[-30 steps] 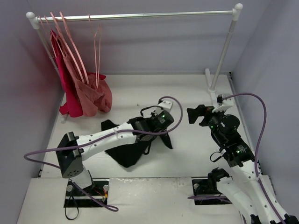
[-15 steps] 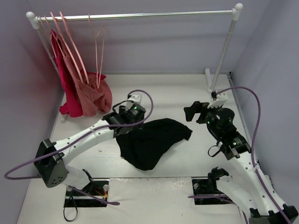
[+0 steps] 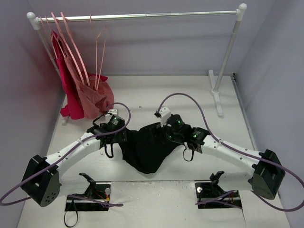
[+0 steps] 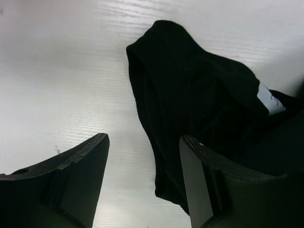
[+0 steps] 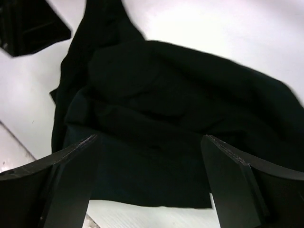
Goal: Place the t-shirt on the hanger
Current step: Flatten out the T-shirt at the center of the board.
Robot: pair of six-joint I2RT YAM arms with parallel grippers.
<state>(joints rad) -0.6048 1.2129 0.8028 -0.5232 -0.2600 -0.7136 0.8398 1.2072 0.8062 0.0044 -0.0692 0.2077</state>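
Note:
The black t-shirt lies crumpled on the white table, in front of both arms. My left gripper is open at the shirt's left edge; in the left wrist view the shirt lies by the right finger and bare table between the jaws. My right gripper is open over the shirt's upper right part; in the right wrist view the black fabric fills the gap between the jaws. The empty pale-pink hanger hangs on the rail at the back left.
A white rail on two posts spans the back. A crimson garment and a rose-pink garment hang on pink hangers at its left end. The right post's foot stands at the back right. Grey walls enclose the table.
My right arm has swung in from the right and down over the shirt's right part. My left gripper has drawn back to the shirt's left edge. The shirt has bunched up more narrowly.

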